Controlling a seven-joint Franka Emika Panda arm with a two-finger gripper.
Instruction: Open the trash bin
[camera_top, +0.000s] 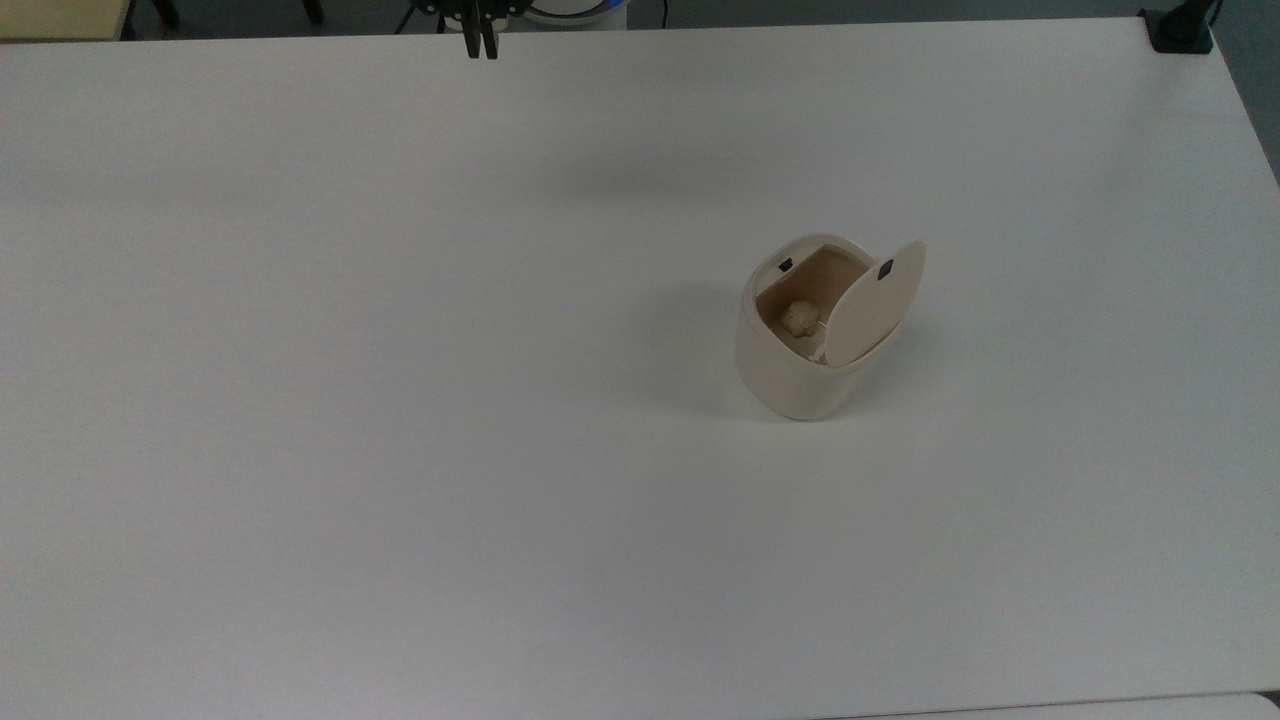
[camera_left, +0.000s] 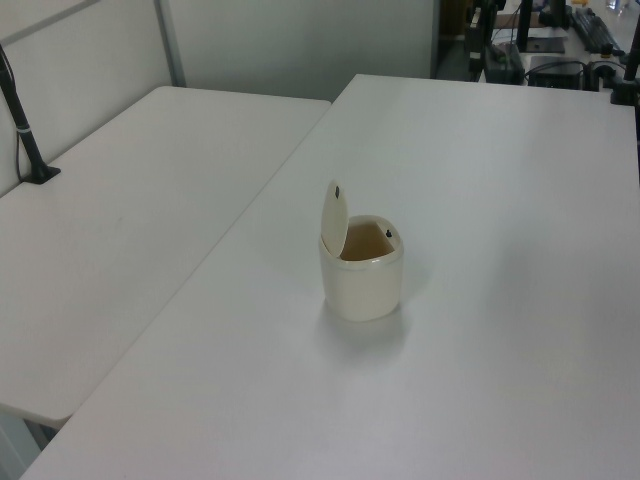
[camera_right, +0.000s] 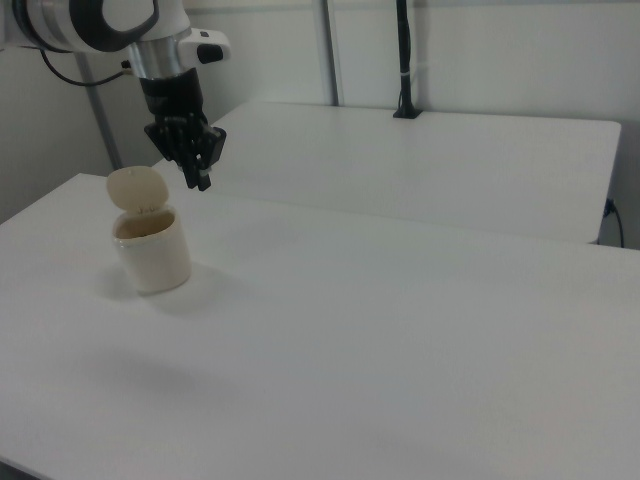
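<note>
The end effector (camera_right: 203, 178) hangs with fingers slightly parted on nothing, well apart from the trash bin (camera_top: 800, 370) on the surface (camera_top: 400, 400), whose lid (camera_top: 872, 300) stands up; it looks light, rigid, tippable, best worked at the black button (camera_top: 885, 268).

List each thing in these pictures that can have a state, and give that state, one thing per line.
trash bin: upright on the table, open.
lid: swung up on its hinge, standing nearly upright at the rim.
crumpled wad: lying inside the bin.
gripper: in the air, holding nothing, fingers slightly open, apart from the bin.
table: bearing the bin.
</note>
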